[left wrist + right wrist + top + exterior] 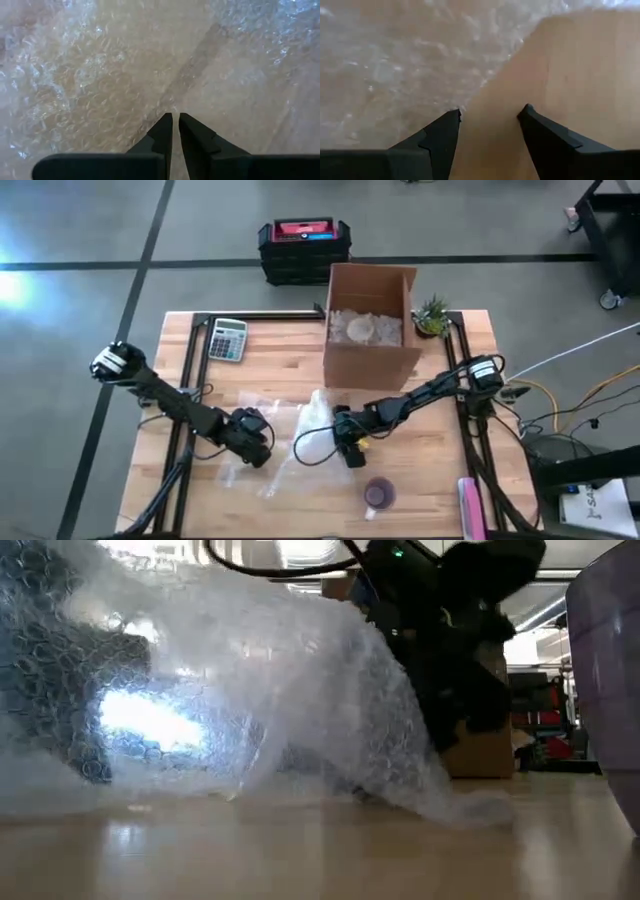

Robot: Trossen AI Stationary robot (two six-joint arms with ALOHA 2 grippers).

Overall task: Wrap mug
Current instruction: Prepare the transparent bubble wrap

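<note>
A clear bubble wrap sheet [290,430] lies on the wooden table [440,470], humped up in its middle [280,670]. My left gripper [256,448] is at the sheet's left side, shut on the wrap [175,75]. My right gripper [347,448] stands open at the sheet's right edge [485,85], one finger over the wrap and the other over bare wood. The purple mug [378,495] stands upright on the table, near the front edge, apart from the wrap and both grippers. It also fills the right edge of the low view [610,690]. My left gripper pinches the bubble wrap between its two fingertips [169,125], which are almost together. A crease [176,102] runs away from the tips across the sheet. One layer or several, I cannot tell. The rest of the sheet spreads out on the table.
An open cardboard box [370,330] with padding inside stands at the table's far middle, and a small plant [432,315] sits to its right. A calculator [227,338] lies far left. A pink object [468,505] lies at the near right edge.
</note>
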